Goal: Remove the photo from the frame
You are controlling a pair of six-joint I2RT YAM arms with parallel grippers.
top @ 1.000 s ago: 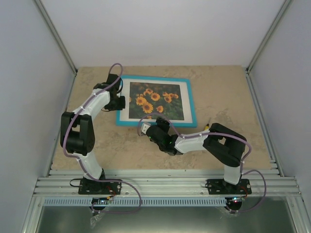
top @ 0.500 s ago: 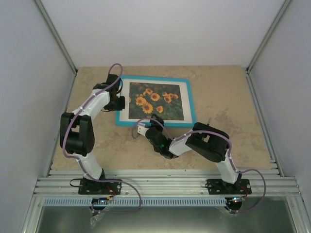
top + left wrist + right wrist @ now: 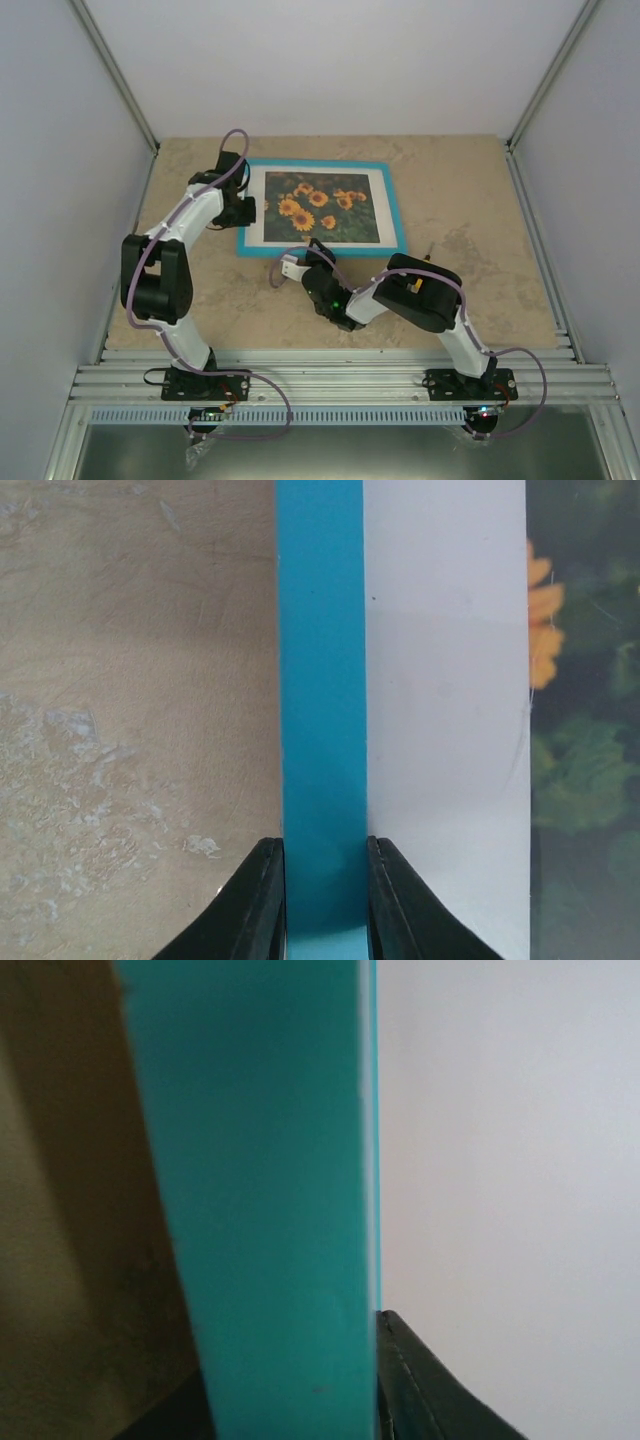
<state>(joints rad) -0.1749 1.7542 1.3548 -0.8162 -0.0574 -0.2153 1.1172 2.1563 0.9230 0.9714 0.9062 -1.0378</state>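
here the frame point(image 3: 260, 1190) hides most of the right gripper point(image 3: 290, 1370).

My overhead view was bright and evenly lit from above, with only soft shadows on the table point(image 3: 460, 200). The left wrist picture was sharp, though the photo point(image 3: 590, 730) looked hazy. The right wrist picture was out of focus, the frame point(image 3: 270, 1210) blurred, with dim shadow left of it.

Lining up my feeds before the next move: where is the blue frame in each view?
Top external: the frame lies flat, just above centre.
Left wrist: the frame runs vertically, left of centre.
Right wrist: the frame fills the middle.
Shared landmark: the white mat beside it.
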